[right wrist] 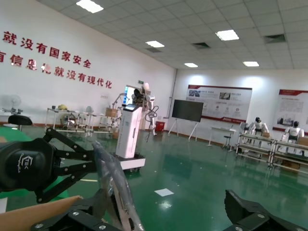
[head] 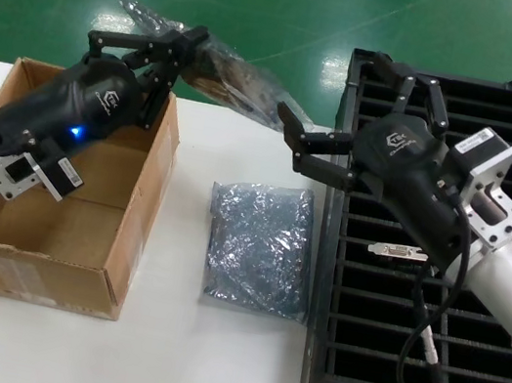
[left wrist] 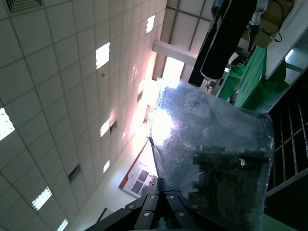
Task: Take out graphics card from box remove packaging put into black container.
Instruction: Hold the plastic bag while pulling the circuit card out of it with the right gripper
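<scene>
Now the bagged graphics card (head: 232, 73) is held up above the box (head: 63, 217), pinched by the left end effector (head: 177, 49); next, the spread right end effector (head: 295, 139) should grip the bag's free end

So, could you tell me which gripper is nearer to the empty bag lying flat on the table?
The right. The right gripper hovers open just above the far edge of the empty bag, while the left gripper, shut on a bagged card, sits farther off over the box.
</scene>
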### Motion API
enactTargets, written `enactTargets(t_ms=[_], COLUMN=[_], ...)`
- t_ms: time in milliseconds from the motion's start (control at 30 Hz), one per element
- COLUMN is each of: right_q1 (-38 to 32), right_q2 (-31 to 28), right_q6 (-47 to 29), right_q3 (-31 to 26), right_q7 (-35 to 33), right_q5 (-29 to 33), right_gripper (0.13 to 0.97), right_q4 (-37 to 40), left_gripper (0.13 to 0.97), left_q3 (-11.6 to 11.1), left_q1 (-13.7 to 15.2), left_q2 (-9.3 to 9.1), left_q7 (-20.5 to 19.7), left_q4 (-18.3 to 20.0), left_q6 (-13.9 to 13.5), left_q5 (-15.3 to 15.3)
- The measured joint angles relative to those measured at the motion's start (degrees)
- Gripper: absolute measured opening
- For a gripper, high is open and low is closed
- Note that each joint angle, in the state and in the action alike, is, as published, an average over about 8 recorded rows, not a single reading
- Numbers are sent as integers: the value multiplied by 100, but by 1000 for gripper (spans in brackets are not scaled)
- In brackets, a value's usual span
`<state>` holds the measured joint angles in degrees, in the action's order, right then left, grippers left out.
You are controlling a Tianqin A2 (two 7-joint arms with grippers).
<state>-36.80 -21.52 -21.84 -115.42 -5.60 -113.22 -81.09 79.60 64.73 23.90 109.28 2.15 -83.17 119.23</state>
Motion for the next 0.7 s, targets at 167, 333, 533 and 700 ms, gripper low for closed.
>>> enactTargets(t_ms=[167, 333, 533, 700], right_q1=[-63, -51, 14, 105], right_q2=[63, 75, 123, 176], right_q6=[-80, -54, -41, -76], right_q3=[-5, -37, -16, 70], right_q7=[255, 564, 791, 853], right_q5=[244, 529, 792, 909], right_gripper=[834, 765, 626, 522], right_q4=[88, 72, 59, 50], left_gripper=[138, 138, 138, 138], left_q3=[-6, -22, -39, -61], left_q1=[33, 82, 142, 189], left_q2=[-39, -83, -119, -143], left_q7=[32, 30, -11, 17], left_q4=[-15, -34, -41, -38], left_q6=[32, 129, 217, 268], left_q5=[5, 19, 34, 54])
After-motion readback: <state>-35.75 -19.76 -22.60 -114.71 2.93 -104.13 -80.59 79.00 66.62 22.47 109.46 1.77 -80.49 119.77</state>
